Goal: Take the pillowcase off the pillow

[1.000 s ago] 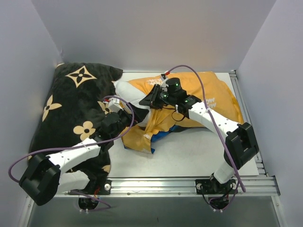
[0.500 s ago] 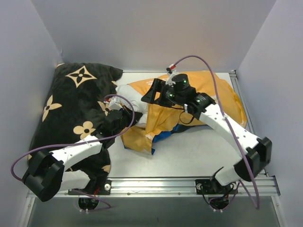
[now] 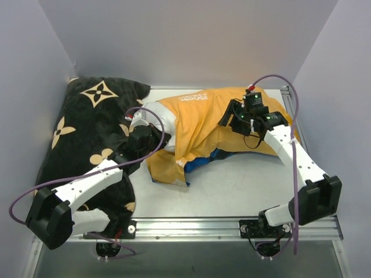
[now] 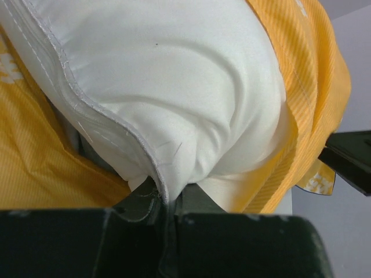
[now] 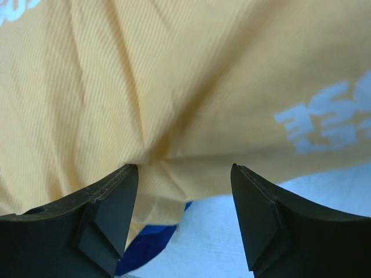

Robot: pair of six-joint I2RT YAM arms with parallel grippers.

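Observation:
The pillowcase (image 3: 208,124) lies orange side up with white lettering, a blue edge showing at its front (image 3: 203,162). The white pillow (image 3: 155,113) sticks out of its left end. My left gripper (image 3: 159,141) is shut on the pillow's seamed corner; in the left wrist view the left gripper (image 4: 168,202) pinches the seam of the white pillow (image 4: 174,87), with the orange pillowcase (image 4: 316,116) behind. My right gripper (image 3: 229,119) hovers open over the pillowcase's right half. In its wrist view the right gripper (image 5: 184,191) has mostly orange pillowcase (image 5: 174,87) beyond its spread fingers (image 5: 113,208).
A big black cushion with tan flower motifs (image 3: 87,127) fills the table's left side, under my left arm. Grey walls close in at the back and both sides. White table surface (image 3: 232,185) shows in front of the pillowcase; its blue edge (image 5: 145,246) shows by the left finger.
My left gripper has shut on the pillow's corner. The right gripper has let go of the pillowcase's open end, opened, and swung right over the orange fabric.

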